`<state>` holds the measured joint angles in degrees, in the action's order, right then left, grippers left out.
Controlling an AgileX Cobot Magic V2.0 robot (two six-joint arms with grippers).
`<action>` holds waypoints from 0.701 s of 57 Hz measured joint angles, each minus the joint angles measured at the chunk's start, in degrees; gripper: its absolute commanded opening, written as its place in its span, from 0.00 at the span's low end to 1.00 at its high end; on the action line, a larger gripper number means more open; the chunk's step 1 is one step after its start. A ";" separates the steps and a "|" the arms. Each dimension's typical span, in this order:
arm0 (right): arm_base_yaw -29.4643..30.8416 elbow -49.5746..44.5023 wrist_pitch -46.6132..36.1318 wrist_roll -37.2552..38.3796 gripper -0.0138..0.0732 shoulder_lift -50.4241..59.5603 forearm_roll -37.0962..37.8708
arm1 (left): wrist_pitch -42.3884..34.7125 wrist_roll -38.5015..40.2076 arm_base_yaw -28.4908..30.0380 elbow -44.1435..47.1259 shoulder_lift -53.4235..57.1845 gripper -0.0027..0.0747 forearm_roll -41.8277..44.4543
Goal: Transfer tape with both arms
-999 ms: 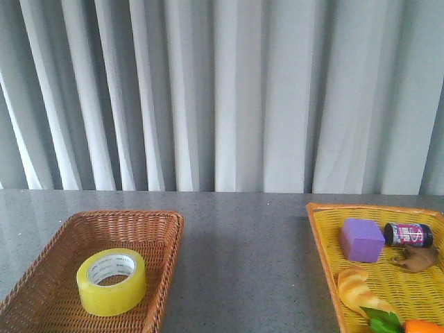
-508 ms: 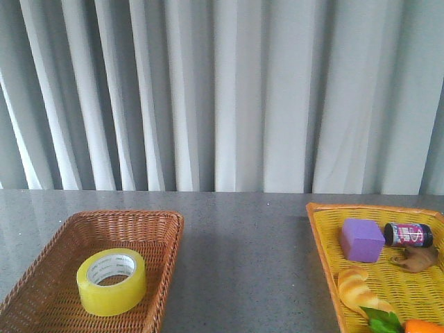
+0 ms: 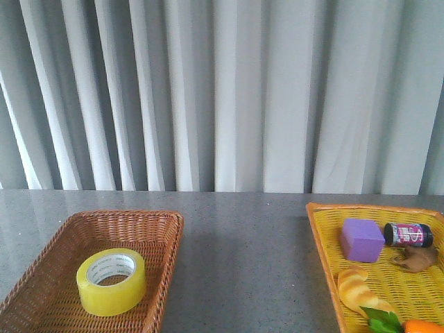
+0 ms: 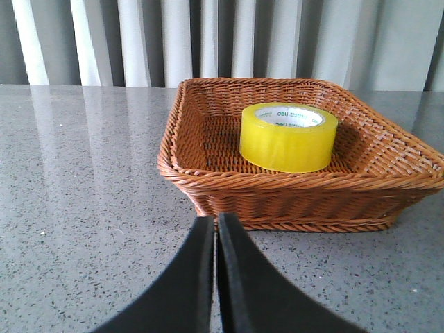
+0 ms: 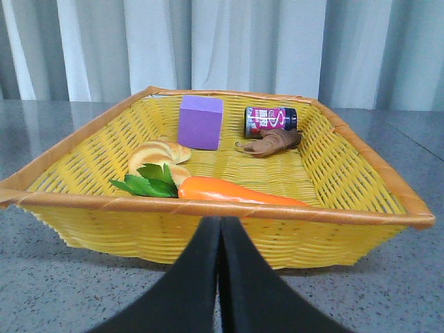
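Tape in brown basket, both claws shut and empty.

Yellow tape roll lies flat inside the brown wicker basket, near its middle. Left claw sits low over the bench just outside the basket's near wall, fingers pressed together, holding nothing. Right claw likewise closed and empty, facing the yellow basket of food and toys. Fits tape awaiting pickup or tape already delivered; the step can't be settled.
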<state>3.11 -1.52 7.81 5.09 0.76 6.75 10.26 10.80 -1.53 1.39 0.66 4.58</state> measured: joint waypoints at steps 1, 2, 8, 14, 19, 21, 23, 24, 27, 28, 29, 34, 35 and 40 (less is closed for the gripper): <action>0.00 0.00 0.00 -0.08 0.15 0.00 0.00 | 0.00 0.00 0.00 0.00 0.00 0.03 0.00; 0.00 0.00 0.00 -0.16 0.15 0.00 0.00 | 0.00 0.00 0.00 0.00 0.00 0.03 0.00; 0.00 0.00 0.00 -0.24 0.15 0.00 0.00 | 0.00 0.00 0.00 0.00 0.00 0.03 0.00; 0.00 0.00 0.00 -0.35 0.15 0.00 0.00 | 0.00 0.00 0.00 0.00 0.00 0.03 0.00; 0.00 0.00 0.00 -0.41 0.15 0.00 0.00 | 0.00 0.00 0.00 0.00 0.00 0.03 0.00; 0.00 0.00 0.00 -0.41 0.15 0.00 0.00 | 0.00 0.00 0.00 0.00 0.00 0.03 0.00; 0.00 0.00 0.00 -0.41 0.15 0.00 0.00 | 0.00 0.00 0.00 0.00 0.00 0.03 0.00; 0.00 0.00 0.00 -0.41 0.15 0.00 0.00 | 0.00 0.00 0.00 0.00 0.00 0.03 0.00; 0.00 0.00 0.00 -0.41 0.15 0.00 0.00 | 0.00 0.00 0.00 0.00 0.00 0.03 0.00; 0.00 0.00 0.00 -0.41 0.15 0.00 0.00 | 0.00 0.00 0.00 0.00 0.00 0.03 0.00; 0.00 0.00 0.00 -0.41 0.15 0.00 0.00 | 0.00 0.00 0.00 0.00 0.00 0.03 0.00; 0.00 0.00 0.00 -0.41 0.15 0.00 0.00 | 0.00 0.00 0.00 0.00 0.00 0.03 0.00; 0.00 0.00 0.00 -0.41 0.15 0.00 0.00 | 0.00 0.00 0.00 0.00 0.00 0.03 0.00; 0.00 0.00 0.00 -0.41 0.15 0.00 0.00 | 0.00 0.00 0.00 0.00 0.00 0.03 0.00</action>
<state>3.11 -1.52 7.81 4.68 0.76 6.75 10.26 10.80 -1.53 1.39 0.66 4.58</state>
